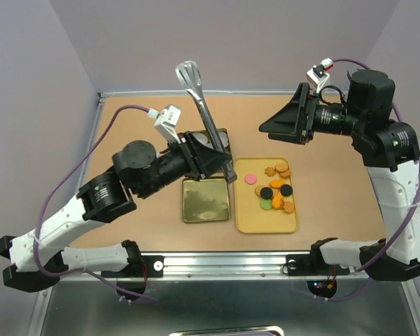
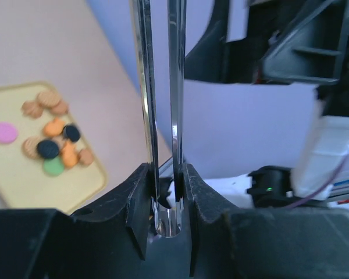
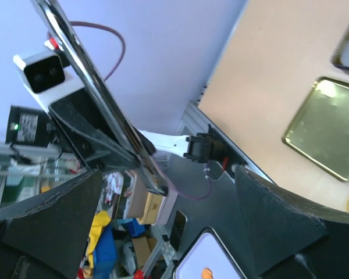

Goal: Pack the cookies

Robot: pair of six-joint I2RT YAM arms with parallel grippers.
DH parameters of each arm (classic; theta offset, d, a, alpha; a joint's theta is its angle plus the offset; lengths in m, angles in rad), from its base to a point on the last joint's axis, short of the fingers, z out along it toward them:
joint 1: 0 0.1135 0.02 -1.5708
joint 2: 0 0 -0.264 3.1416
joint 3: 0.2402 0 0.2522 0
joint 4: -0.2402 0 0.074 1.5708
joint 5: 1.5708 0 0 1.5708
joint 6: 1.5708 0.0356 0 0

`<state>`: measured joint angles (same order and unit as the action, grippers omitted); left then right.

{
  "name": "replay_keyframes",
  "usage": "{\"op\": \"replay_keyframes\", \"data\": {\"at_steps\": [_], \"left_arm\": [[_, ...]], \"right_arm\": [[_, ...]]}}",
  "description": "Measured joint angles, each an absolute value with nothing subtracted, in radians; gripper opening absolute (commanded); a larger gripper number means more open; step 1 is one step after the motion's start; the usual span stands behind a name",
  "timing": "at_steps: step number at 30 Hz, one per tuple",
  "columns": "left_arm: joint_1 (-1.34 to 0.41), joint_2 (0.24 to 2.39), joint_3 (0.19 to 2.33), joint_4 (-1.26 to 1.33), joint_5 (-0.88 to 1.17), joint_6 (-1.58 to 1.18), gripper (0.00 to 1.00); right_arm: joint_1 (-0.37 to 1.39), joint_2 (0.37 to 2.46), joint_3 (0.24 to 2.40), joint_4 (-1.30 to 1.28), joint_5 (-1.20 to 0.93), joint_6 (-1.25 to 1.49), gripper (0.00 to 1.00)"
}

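Cookies (image 1: 274, 190), small round biscuits in orange, black, pink and green, clustered on flat yellow tray (image 1: 266, 225), to right of left gripper (image 2: 166, 189). Clamped partway on hinge end of steel tongs (image 1: 204, 105), long axis slanting up and away from biscuits. Right gripper (image 1: 285, 120) spread wide, empty, above tray; shiny square gold tin (image 1: 206, 199) alongside.

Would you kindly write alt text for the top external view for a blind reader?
The left claw grips metal tongs above a gold tin; beside it a tray holds small cookies, and the right claw hovers open.
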<state>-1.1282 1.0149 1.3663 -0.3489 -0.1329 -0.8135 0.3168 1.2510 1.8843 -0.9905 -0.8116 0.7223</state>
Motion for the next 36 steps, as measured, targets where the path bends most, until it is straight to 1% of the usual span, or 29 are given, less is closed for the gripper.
{"op": "replay_keyframes", "data": {"at_steps": [3,6,9,10,13,16,22,24,25,26,29,36], "left_arm": [[-1.087,0.975,1.358,-0.247,-0.095,-0.809,0.0],[-1.042,0.981,1.358,-0.153,-0.02,-0.797,0.0],[-1.008,1.02,1.357,-0.082,0.052,-0.792,0.0],[-1.0,1.035,1.357,-0.054,0.075,-0.792,0.0],[-0.979,1.11,1.352,0.008,0.136,-0.794,0.0],[-0.969,1.169,1.348,0.056,0.187,-0.801,0.0],[-0.966,1.2,1.348,0.149,0.233,-0.814,0.0],[-0.966,1.195,1.348,0.171,0.235,-0.815,0.0],[-0.966,1.187,1.348,0.175,0.233,-0.817,0.0],[-0.965,1.181,1.348,0.173,0.232,-0.818,0.0],[-0.96,1.153,1.34,0.172,0.226,-0.818,0.0],[-0.96,1.034,1.295,0.163,0.205,-0.833,0.0]], "right_arm": [[0.324,1.272,1.895,-0.896,-0.892,0.776,0.98],[0.345,1.316,1.938,-0.832,-0.942,0.801,0.97],[0.385,1.376,2.007,-0.767,-0.989,0.817,0.96],[0.397,1.39,2.027,-0.751,-1.002,0.818,0.93],[0.439,1.423,2.081,-0.711,-1.031,0.82,0.89],[0.467,1.426,2.09,-0.681,-1.047,0.818,0.86],[0.488,1.427,2.09,-0.672,-1.054,0.808,0.82],[0.488,1.426,2.09,-0.672,-1.048,0.802,0.8],[0.488,1.425,2.09,-0.671,-1.047,0.801,0.77],[0.488,1.423,2.09,-0.671,-1.045,0.798,0.76],[0.491,1.415,2.101,-0.673,-1.011,0.787,0.77],[0.492,1.404,2.199,-0.666,-0.937,0.769,0.77]]}}
